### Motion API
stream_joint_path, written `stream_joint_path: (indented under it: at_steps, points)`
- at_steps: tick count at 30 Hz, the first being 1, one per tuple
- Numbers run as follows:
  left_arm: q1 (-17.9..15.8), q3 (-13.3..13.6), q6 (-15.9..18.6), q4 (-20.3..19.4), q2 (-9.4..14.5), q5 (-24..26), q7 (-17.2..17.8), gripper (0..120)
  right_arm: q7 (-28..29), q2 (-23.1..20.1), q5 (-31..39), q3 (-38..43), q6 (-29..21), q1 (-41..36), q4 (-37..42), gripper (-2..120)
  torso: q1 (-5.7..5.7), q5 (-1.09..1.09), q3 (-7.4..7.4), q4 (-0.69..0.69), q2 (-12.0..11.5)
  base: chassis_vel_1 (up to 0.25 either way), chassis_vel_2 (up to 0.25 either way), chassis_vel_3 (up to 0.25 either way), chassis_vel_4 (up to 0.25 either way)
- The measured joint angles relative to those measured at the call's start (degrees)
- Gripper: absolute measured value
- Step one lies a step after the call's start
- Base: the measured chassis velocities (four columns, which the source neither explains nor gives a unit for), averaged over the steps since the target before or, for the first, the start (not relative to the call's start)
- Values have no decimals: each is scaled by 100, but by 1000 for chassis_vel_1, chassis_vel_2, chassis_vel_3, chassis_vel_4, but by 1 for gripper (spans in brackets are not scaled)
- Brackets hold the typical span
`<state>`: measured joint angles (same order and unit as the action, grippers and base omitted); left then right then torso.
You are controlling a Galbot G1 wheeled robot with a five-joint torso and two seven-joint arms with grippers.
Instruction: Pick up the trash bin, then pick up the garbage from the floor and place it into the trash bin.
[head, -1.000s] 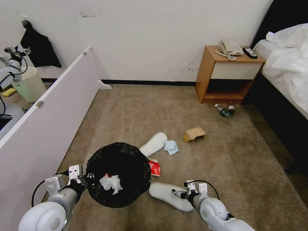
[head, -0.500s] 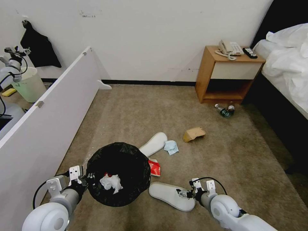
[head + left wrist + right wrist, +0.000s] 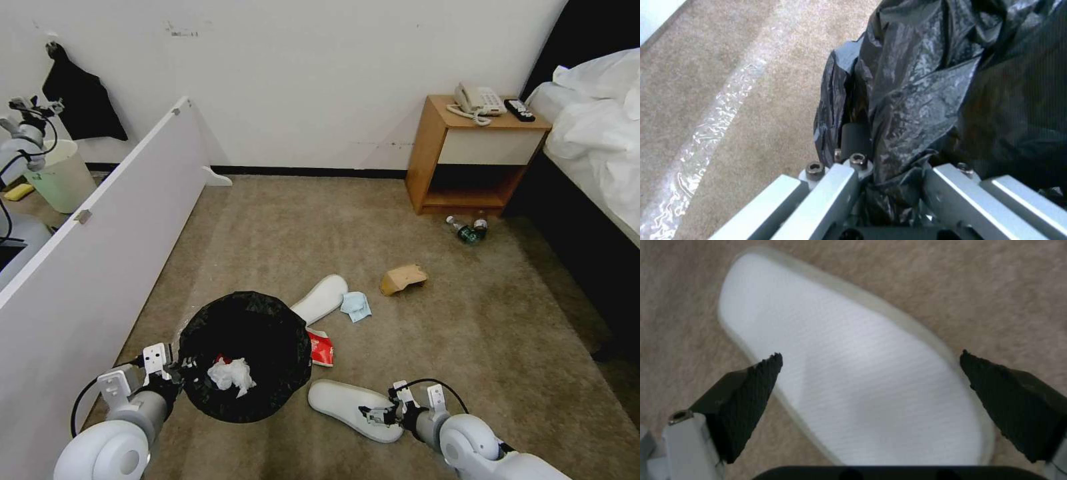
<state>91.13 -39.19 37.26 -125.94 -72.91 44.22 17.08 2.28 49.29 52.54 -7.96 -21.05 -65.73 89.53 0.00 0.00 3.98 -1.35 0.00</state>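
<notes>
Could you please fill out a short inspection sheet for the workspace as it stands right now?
Surface: tan carpet, a clear plastic strip on it beside the bin.
Job's things: trash bin, crumpled tissue inside; near slipper, far slipper, red packet, blue cloth, cardboard piece, bottles on the floor.
Clutter: phone and remote on the nightstand.
Grippers: left gripper clamps the bin's bag rim; right gripper open, straddling the near slipper.
Cables: black loops at both wrists.
Surroundings: white board, bed, pale bucket.
</notes>
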Motion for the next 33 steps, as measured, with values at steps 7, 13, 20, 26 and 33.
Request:
stream_joint_path:
  at_steps: [7, 13, 20, 26, 33]
  points:
    - [-27, 41, 3, 32, -16, -38, 2, 1, -36, -83, -2, 241, 54, -76, 45, 100, 0, -1, 0, 0, 0, 0, 0, 0, 0]
    - [-27, 76, 3, 37, -7, -50, 2, 1, -36, -123, -52, 315, 92, -214, 120, 100, 0, -1, 0, 0, 0, 0, 0, 0, 0]
    - [20, 9, -18, 27, 103, -23, -31, 1, -30, 38, -240, 316, 149, -266, -58, 100, 0, -1, 0, 0, 0, 0, 0, 0, 0]
    - [76, -77, -44, 20, 211, 25, -77, 1, -96, 206, -453, 281, 228, -249, -342, 100, 0, -1, 0, 0, 0, 0, 0, 0, 0]
    - [90, -145, -64, 37, 333, 99, -94, 1, -109, 396, -524, 188, 267, -93, -564, 100, 0, -1, 0, 0, 0, 0, 0, 0, 0]
